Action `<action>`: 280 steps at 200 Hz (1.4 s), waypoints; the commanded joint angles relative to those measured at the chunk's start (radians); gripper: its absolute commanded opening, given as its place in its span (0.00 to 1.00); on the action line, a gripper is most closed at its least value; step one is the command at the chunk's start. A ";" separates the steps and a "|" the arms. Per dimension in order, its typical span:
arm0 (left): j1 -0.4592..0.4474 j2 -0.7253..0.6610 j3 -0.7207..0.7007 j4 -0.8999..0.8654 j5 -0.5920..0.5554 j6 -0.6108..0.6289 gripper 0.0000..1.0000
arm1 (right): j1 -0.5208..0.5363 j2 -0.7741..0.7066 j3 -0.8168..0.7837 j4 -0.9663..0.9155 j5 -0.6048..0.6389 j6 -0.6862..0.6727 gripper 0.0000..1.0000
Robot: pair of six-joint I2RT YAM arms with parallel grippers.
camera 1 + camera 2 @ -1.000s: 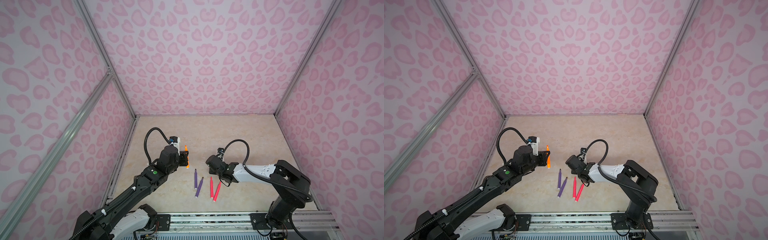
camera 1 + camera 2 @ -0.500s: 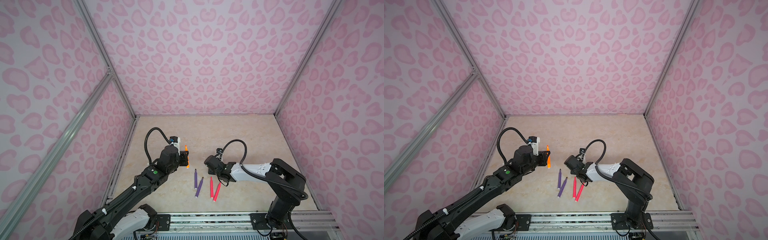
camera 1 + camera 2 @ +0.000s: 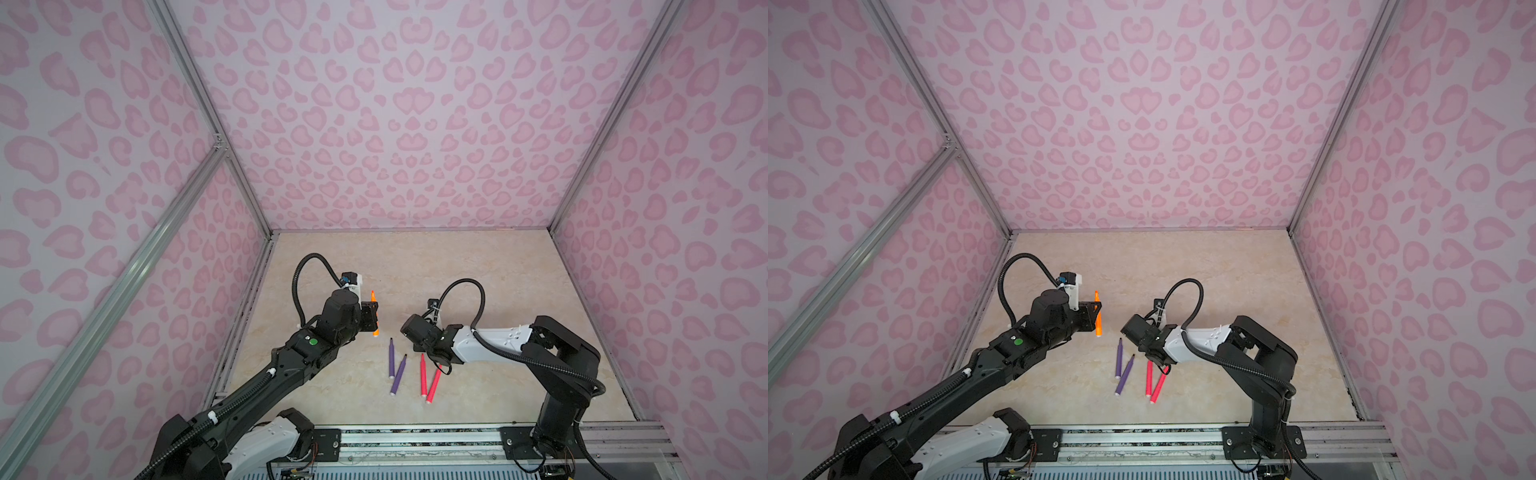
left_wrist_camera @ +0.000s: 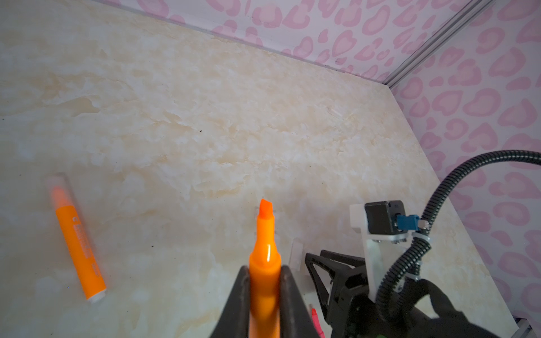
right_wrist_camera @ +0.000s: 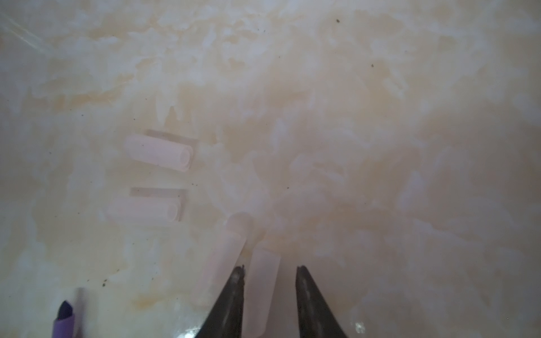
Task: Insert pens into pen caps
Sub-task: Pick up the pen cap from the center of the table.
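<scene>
the left jaws are clamped on an orange pen (image 4: 265, 234) by its barrel, tip free, lower middle of the left wrist view. the right jaws stand apart astride a clear cap (image 5: 262, 286) on the desk (image 5: 380, 117), lower middle of the right wrist view. we judge caps light, stiff, slick: pinch mid-length. white print on the capped orange pen (image 4: 77, 240), lower left of the left wrist view, blurs beyond reading.

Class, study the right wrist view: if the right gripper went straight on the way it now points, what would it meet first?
Probably the clear cap lying between the open jaws of the right gripper, and with it the table it lies on. Depth is hard to judge here.
</scene>
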 commanded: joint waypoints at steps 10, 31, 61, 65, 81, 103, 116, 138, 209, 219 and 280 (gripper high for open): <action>0.000 0.004 0.014 0.008 0.009 0.009 0.03 | -0.004 0.029 0.018 -0.018 -0.003 -0.019 0.32; 0.000 0.003 0.015 0.010 0.010 0.010 0.03 | -0.021 0.037 0.023 -0.013 -0.046 -0.034 0.32; 0.000 0.015 0.017 0.009 0.016 0.009 0.03 | -0.030 0.030 0.039 -0.041 -0.100 -0.067 0.31; -0.001 0.016 0.019 0.009 0.020 0.007 0.03 | -0.032 0.032 0.042 -0.049 -0.103 -0.072 0.31; -0.001 0.023 0.022 0.009 0.024 0.007 0.03 | -0.038 0.037 0.047 -0.064 -0.123 -0.085 0.31; -0.001 0.025 0.023 0.009 0.025 0.007 0.03 | -0.049 0.038 0.040 -0.060 -0.142 -0.093 0.30; -0.001 0.023 0.022 0.009 0.023 0.007 0.03 | -0.049 0.042 0.044 -0.066 -0.147 -0.096 0.30; -0.001 0.021 0.023 0.006 0.023 0.010 0.03 | -0.048 0.037 0.042 -0.067 -0.150 -0.095 0.29; -0.001 0.025 0.025 0.006 0.027 0.010 0.03 | -0.047 0.037 0.041 -0.068 -0.156 -0.098 0.27; -0.001 0.024 0.025 0.006 0.027 0.010 0.03 | -0.048 0.037 0.040 -0.069 -0.154 -0.098 0.27; -0.001 0.020 0.023 0.007 0.031 0.010 0.03 | -0.047 0.049 0.050 -0.081 -0.130 -0.095 0.20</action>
